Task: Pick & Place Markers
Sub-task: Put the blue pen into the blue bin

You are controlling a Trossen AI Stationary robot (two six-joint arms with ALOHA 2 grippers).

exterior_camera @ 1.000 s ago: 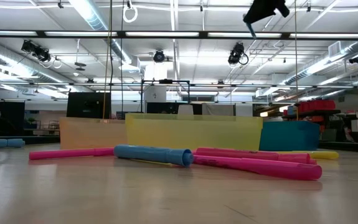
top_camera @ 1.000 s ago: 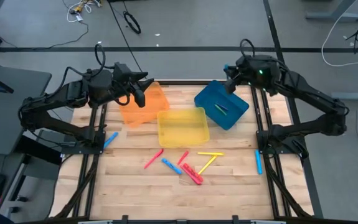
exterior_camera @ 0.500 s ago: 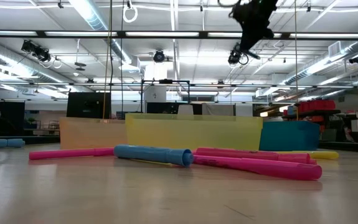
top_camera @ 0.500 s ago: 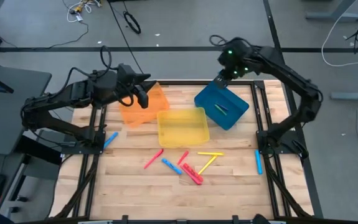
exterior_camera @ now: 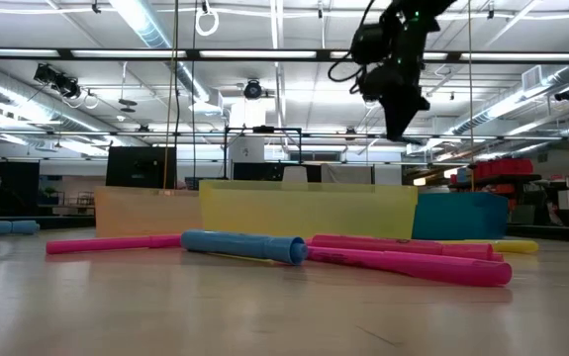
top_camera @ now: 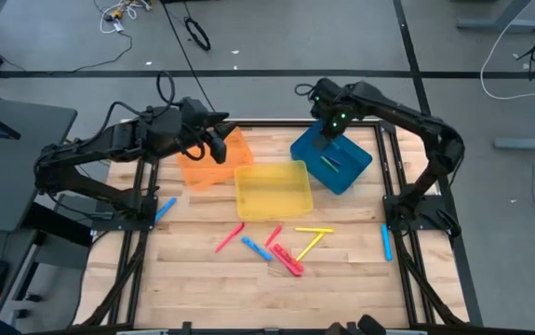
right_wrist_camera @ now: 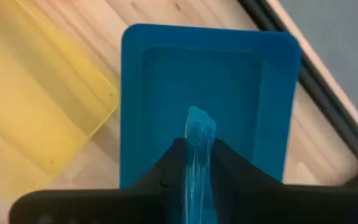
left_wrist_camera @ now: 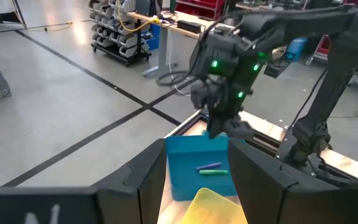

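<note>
Right arm: reaches from the right side of the table inward, its gripper (top_camera: 327,126) hanging over the far-left part of the blue plastic tray (top_camera: 353,169), wrist tilted downward.
Right claw: the two dark fingers (right_wrist_camera: 228,168) are clamped on a blue marker (right_wrist_camera: 195,155), which stands up between them with its long axis running forward out of the gripper, its tip over the inside of the blue tray.
Left arm: stretches from the left edge toward the middle, its gripper (top_camera: 213,144) over the translucent orange plastic tray (top_camera: 234,140).
Left claw: fingers (left_wrist_camera: 138,180) spread apart, holding nothing.
Blue tray contents: a purple marker (left_wrist_camera: 208,166) and a green marker (left_wrist_camera: 213,172) lie side by side, roughly parallel.
Yellow tray: the translucent yellow plastic tray (top_camera: 297,169) sits between the orange and blue trays.
Loose markers: on the wooden tabletop (top_camera: 341,279), near of the yellow tray, lie pink markers (top_camera: 229,238), a short blue marker (top_camera: 255,247), red markers (top_camera: 287,261) and yellow markers (top_camera: 314,230), pointing in mixed directions.
Edge markers: one blue marker (top_camera: 165,207) lies by the left frame rail, another blue marker (top_camera: 386,240) by the right rail, long axis running near to far.
</note>
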